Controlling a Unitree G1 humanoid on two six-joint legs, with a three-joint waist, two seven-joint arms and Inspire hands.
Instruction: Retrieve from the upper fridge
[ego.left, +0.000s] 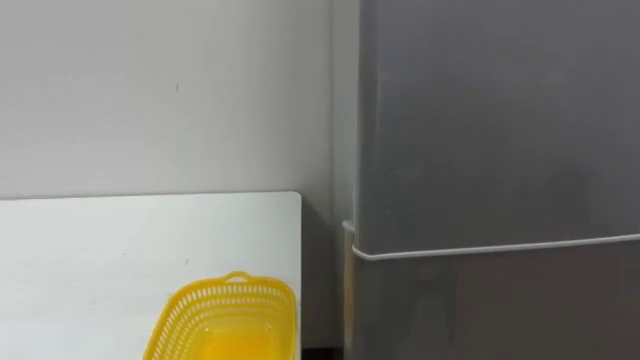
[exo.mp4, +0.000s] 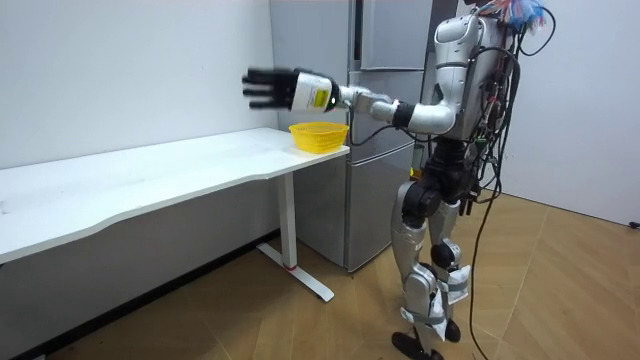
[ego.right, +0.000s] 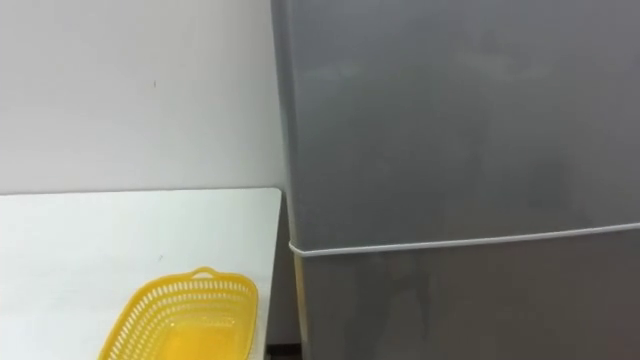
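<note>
The robot's left hand (exo.mp4: 278, 90) is held out left of the fridge (ego.right: 460, 130), fingers straight and spread, holding nothing. A basket (ego.left: 222, 320) sits on the table (ego.left: 100, 250) end beside the fridge. Ahead, the fridge's upper door is closed.

Sparse indoor test room set up as a kitchen corner: grey three-door fridge (ego.left: 490, 120) against a bare white wall (exo.mp4: 120, 70), long white desk (exo.mp4: 150, 185) with yellow basket (exo.mp4: 318, 136), wood-pattern floor (exo.mp4: 560, 290).
</note>
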